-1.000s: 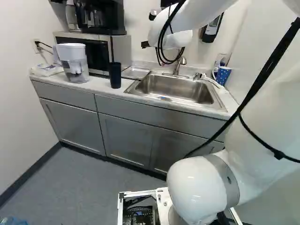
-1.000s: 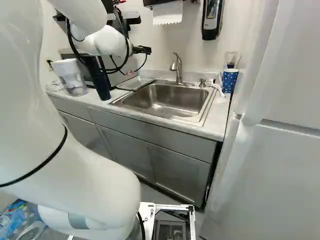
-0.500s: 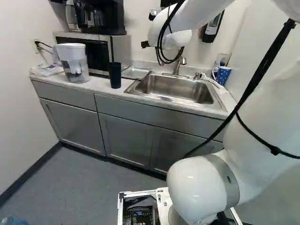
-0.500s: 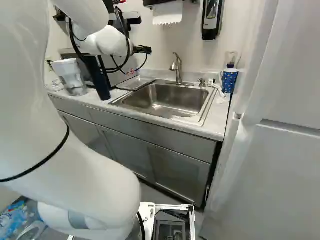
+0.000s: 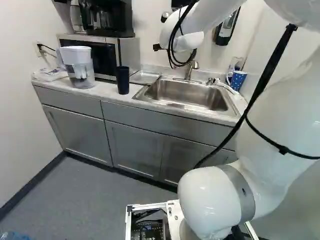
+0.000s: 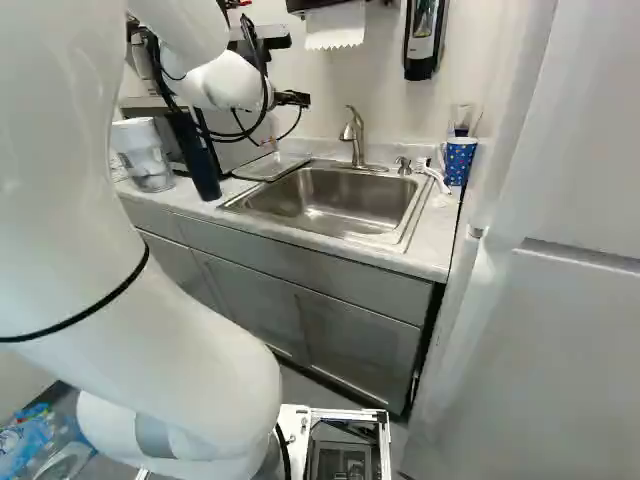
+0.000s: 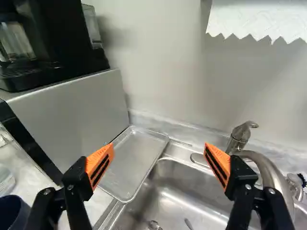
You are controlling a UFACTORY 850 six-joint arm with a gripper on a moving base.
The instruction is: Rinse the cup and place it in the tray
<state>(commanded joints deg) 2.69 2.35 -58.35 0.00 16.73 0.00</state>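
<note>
On bench [image 5: 107,90], left base view: dark cup [image 5: 123,81] upright just beside tray [image 5: 145,77], presumably one to rinse; tray beside sink [image 5: 187,95], likely for draining; claw [image 7: 159,149] spread wide, gripping nothing, probably to clear cup's width; dotted mug [image 5: 238,80] beyond sink.

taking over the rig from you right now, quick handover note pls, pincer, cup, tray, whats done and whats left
Pincer: open, nothing between its fingers, up over the counter by the tray.
Cups: dark one upright on the counter, beside the tray on the side away from the sink; probably the one meant. Blue dotted one at the sink's other side.
Done: no cup in the tray; whether either has been rinsed, I can't tell. No water seen running from the faucet.
Left: grip the cup, rinse it, set it in the tray.
</note>
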